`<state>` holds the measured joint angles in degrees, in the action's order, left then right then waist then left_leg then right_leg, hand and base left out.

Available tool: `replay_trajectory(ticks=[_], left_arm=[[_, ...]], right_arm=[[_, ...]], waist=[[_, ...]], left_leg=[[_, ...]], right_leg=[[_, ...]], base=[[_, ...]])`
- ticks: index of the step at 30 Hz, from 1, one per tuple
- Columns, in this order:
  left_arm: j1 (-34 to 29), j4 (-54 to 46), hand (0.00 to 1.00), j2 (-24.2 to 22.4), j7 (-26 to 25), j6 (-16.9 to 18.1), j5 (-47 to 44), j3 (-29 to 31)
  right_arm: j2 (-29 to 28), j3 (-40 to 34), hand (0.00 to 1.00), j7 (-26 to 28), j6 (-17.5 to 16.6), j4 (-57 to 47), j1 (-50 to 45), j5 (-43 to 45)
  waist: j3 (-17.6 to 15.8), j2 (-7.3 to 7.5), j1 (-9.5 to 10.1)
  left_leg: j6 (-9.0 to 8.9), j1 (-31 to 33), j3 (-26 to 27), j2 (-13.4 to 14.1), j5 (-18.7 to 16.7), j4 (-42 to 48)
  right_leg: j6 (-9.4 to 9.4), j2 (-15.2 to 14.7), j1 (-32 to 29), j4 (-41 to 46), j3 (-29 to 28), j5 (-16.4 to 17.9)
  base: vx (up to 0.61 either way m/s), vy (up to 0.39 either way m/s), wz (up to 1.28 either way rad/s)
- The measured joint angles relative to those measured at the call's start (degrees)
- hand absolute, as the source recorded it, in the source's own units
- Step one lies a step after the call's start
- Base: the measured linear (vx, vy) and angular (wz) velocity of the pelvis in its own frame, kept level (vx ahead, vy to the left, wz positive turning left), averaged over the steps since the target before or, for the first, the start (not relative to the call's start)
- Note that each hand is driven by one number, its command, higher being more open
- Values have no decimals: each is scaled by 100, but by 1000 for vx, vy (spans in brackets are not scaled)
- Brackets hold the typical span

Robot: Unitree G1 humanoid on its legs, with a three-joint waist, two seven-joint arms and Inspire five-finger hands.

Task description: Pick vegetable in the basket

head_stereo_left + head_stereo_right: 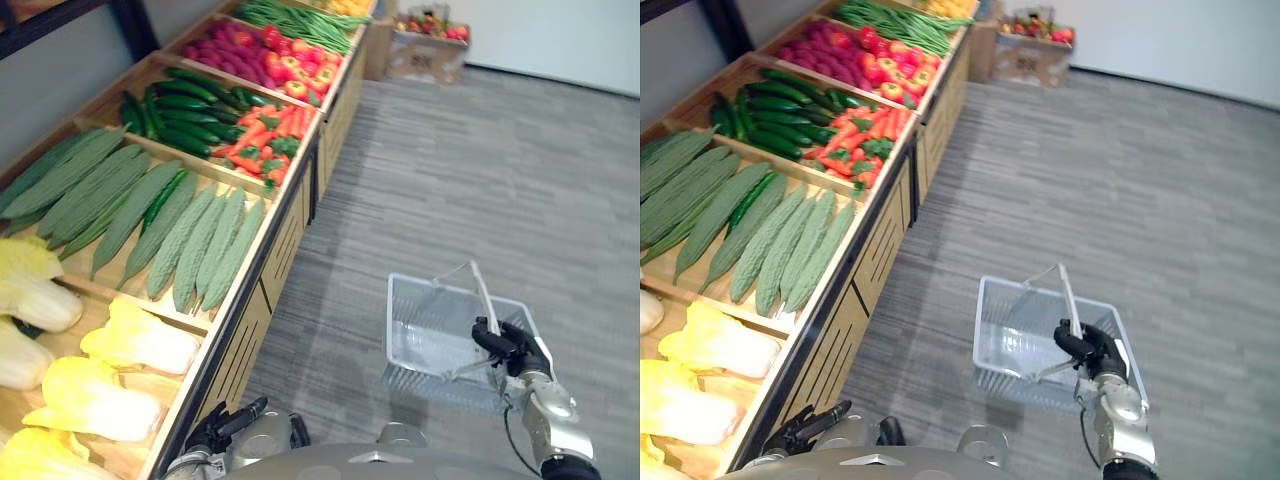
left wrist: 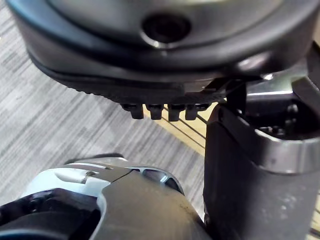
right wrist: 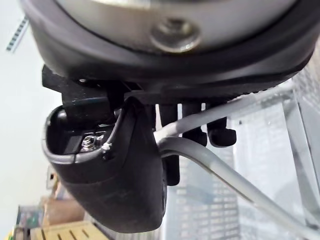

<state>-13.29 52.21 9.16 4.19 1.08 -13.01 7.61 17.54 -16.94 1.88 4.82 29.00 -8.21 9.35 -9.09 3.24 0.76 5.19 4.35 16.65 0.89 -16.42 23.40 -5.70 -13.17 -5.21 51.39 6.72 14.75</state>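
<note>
Where floor [image 1: 480, 170] open, basket [image 1: 418, 338] in hand [image 1: 508, 346]

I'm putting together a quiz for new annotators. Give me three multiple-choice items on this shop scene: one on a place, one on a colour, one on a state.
1. Where is the basket?
A. On a trolley.
B. Hanging from the right hand over the floor.
C. On a chair.

2. What colour are the cabbages in the compartment nearest the robot?
A. Purple.
B. Orange.
C. Pale yellow.

3. How full is the basket?
A. Empty.
B. Half full.
C. Heaped.

Key:
1 B: the right hand's fingers curl round the handle above the grey floor, while the left hand sits low by the shelf.
2 C: the cabbages are pale yellow with white stems.
3 A: the basket's mesh bottom is bare.
</note>
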Motion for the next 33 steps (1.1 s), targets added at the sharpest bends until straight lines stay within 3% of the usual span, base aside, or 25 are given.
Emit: replay_trajectory(ticks=[2, 4, 6, 8, 9, 10, 11, 13, 16, 20, 22, 25, 28, 29, 33], left_arm=[[20, -6, 100, 9, -85, 2, -4, 4], [32, -5, 100, 25, -127, 3, -1, 6], [155, -6, 100, 82, -232, 44, 24, 14], [220, -8, 100, 106, -319, 148, 27, 24], [301, -40, 100, 269, -348, 186, 35, 25], [356, -31, 100, 254, -372, 185, 55, 20], [387, -51, 100, 113, -381, 186, 80, 12], [397, -95, 100, -61, -341, 197, 154, 13], [437, -113, 100, -256, -349, 205, 191, 47], [423, -113, 100, -346, -391, 208, 161, 175], [367, -110, 100, -327, -397, 203, -15, 302], [264, -106, 100, -287, -472, 190, -102, 476], [252, -218, 100, -229, -556, 187, -439, 713], [259, -363, 100, -223, -606, 190, -584, 922], [150, -598, 100, -181, -822, 190, -975, 1609]], right_arm=[[7, 0, 0, 0, -1, -57, -16, -4], [9, -53, 0, -5, -3, -195, -25, 11], [18, -112, 0, -1, -18, -473, -55, 16], [9, -93, 0, 21, -34, -553, -72, 35], [1, -88, 0, 23, -38, -691, -231, 44], [21, -109, 0, 19, -40, -709, -291, 44], [63, -136, 0, -26, -39, -747, -423, 43], [46, -113, 0, -45, -38, -1065, -552, 32], [-8, -6, 0, -7, -40, -1664, -719, 13], [-53, -110, 0, -115, -54, -1704, -800, -4], [-81, -237, 0, -138, -54, -1448, -896, -1], [-179, -280, 0, -183, -58, -1098, -891, 0], [-370, -348, 0, -232, -58, -728, -911, 7], [-506, -449, 0, -258, -58, -631, -970, 8], [-665, -481, 0, -262, -58, -610, -1183, 9]], waist=[[18, 8, -100], [26, -43, -190], [8, -143, -270], [4, -137, -265], [0, -45, -277], [-1, -87, -276], [68, -236, -184], [125, -363, -91], [132, -382, -16], [162, -271, 27], [131, -176, -93], [159, -62, -105], [177, -44, -121], [176, -54, -114], [225, -141, -107]], left_leg=[[-21, -124, -516, -22, 14, -122], [-55, -172, -987, -10, 28, -179], [-328, -175, -1719, 20, -55, -122], [-619, -65, -2193, 58, -254, 110], [-856, 33, -2620, -9, -476, 405], [-945, 51, -2861, 12, -546, 515], [-1070, 40, -3218, 184, -562, 456], [-1275, 5, -3508, 321, -416, 202], [-1503, 33, -3969, 522, 15, -399], [-1460, 191, -4046, 708, 576, -872], [-1367, 343, -3660, 821, 804, -956], [-1428, 418, -3022, 820, 1224, -1034], [-1201, 419, -2010, 846, 1777, -1480], [-1020, 435, -1579, 864, 1897, -1572], [-992, 370, -1484, 766, 1984, -1815]], right_leg=[[237, 255, -454, -190, -347, 158], [268, 568, -840, -738, -1022, 176], [83, 975, -1167, -1877, -2368, 58], [-8, 1125, -1116, -2551, -2994, -24], [-342, 1116, -935, -2960, -3258, -234], [-435, 1204, -874, -2836, -3168, -474], [-270, 1372, -860, -2582, -2854, -418], [-124, 1389, -910, -2215, -2356, -212], [159, 1282, -917, -1948, -1489, 66], [348, 1112, -735, -2067, -579, 168], [428, 985, -533, -2200, 11, 186], [414, 844, -353, -2331, 281, 174], [395, 645, -120, -2730, 788, 9], [367, 570, 4, -2875, 1023, -59], [206, 553, 258, -3190, 1198, -111]], base=[[272, -153, 130], [262, -232, 133], [212, -293, 155], [189, -415, 147], [195, -471, 164], [216, -502, 178], [210, -496, 128], [164, -475, 123], [98, -411, 136], [50, -223, 130], [26, -85, 119], [13, -27, 75], [-20, 42, 86], [-52, 76, 72], [-36, 81, 44]])
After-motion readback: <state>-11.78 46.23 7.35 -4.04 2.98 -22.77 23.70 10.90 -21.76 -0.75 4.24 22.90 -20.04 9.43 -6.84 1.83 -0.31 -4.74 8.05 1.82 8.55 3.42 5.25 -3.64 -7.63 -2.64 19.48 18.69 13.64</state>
